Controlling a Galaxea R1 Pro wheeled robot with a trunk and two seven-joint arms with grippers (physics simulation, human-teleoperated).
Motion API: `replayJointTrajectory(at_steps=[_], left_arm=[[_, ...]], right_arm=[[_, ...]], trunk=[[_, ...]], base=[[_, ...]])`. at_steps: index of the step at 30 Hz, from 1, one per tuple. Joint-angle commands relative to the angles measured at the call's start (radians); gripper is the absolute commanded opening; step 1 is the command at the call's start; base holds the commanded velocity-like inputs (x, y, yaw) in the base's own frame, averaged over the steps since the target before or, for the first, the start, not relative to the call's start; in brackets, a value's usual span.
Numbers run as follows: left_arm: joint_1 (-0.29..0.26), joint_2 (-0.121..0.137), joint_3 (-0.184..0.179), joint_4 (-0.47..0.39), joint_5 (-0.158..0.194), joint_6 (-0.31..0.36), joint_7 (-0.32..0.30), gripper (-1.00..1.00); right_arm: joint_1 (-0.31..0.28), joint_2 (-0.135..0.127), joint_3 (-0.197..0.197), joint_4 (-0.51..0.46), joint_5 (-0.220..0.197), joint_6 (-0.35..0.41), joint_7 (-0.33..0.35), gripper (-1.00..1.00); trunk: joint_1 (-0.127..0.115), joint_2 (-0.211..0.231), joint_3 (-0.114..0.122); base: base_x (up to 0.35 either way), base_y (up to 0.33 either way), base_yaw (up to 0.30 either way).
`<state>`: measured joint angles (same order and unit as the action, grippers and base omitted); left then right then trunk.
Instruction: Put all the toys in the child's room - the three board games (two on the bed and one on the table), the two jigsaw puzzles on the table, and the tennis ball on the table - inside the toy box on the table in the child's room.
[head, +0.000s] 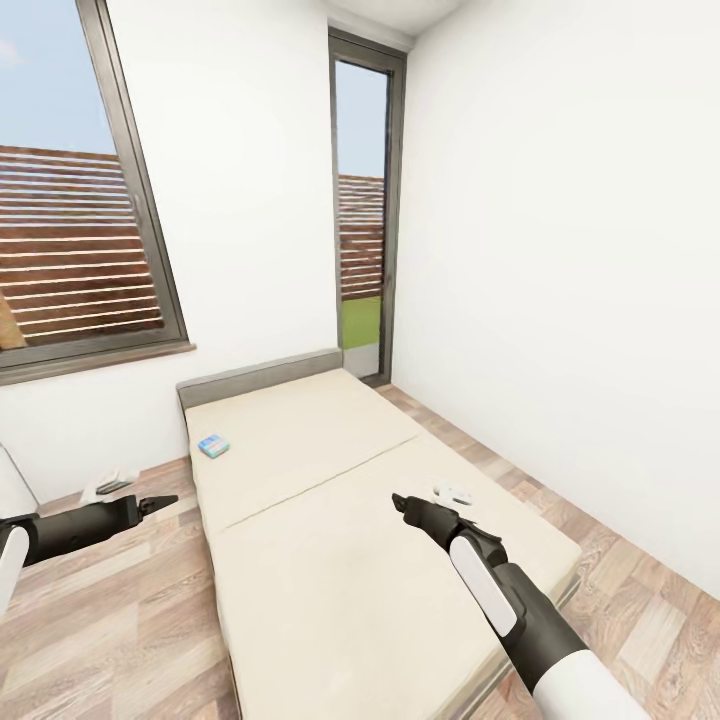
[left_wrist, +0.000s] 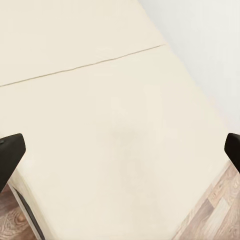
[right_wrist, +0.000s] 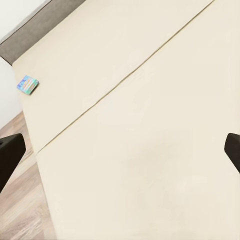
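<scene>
The bed (head: 340, 520) with its cream mattress runs from the grey padded head end toward me. One colourful flat board game (head: 214, 446) lies on the mattress near the head end, by the left edge; it is small and far off in the right wrist view (right_wrist: 28, 84). My right gripper (head: 405, 503) hangs open over the middle of the mattress (right_wrist: 150, 125), fingers (right_wrist: 10, 152) wide apart and empty. My left gripper (head: 160, 502) is open over the floor just left of the bed, pointing at the mattress (left_wrist: 115, 125). The table, toy box, puzzles and ball are out of view.
A small white part of my own arm shows just beyond my right gripper, and another (head: 110, 486) by the left gripper. A large window is on the left wall and a tall glass door (head: 362, 210) beyond the bed. A white wall runs along the right.
</scene>
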<state>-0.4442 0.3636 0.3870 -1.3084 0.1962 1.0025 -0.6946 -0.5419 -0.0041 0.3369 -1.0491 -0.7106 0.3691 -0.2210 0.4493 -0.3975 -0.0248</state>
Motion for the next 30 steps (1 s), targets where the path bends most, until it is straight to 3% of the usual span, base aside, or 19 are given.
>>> replayJointTrajectory(at_steps=[1, 30], left_arm=[[-0.001, 0.000, 0.001, 0.000, 0.000, 0.005, -0.003, 1.00], [-0.002, 0.001, 0.002, 0.000, 0.000, 0.005, -0.004, 1.00]], right_arm=[[-0.001, 0.000, 0.002, -0.002, -0.009, 0.002, -0.009, 1.00], [-0.001, -0.001, 0.002, -0.002, -0.009, 0.002, -0.009, 1.00]], trunk=[[0.001, -0.002, -0.002], [0.001, -0.002, 0.007]], base=[[-0.002, 0.001, 0.000], [-0.023, 0.090, -0.050]])
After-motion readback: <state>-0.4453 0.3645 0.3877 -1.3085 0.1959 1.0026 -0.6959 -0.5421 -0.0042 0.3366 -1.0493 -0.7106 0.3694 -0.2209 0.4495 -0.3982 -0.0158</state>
